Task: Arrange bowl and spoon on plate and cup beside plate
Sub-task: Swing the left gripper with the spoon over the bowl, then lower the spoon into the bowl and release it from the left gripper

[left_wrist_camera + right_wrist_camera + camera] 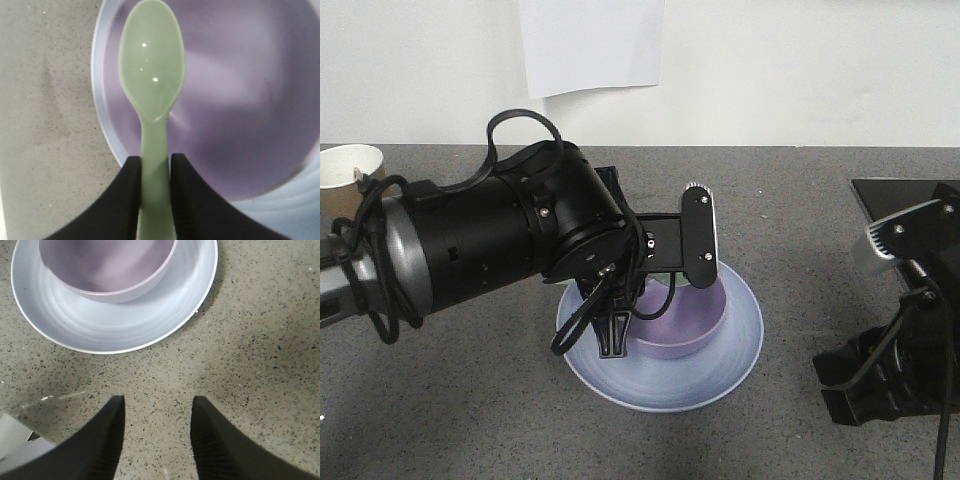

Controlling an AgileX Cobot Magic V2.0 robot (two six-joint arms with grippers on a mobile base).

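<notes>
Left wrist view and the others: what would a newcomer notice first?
The left gripper pinches a green spoon by its handle, scoop over the purple bowl. That bowl sits on the blue plate. The paper cup stands apart at far left; the right gripper is open, empty.

A plain white wall (800, 70) stands behind a dark grey, speckled tabletop (800, 200). 1 white sheet of paper (590, 45) hangs on the wall, and a flat black panel (890, 195) lies at the table's right. The light is soft and even.
</notes>
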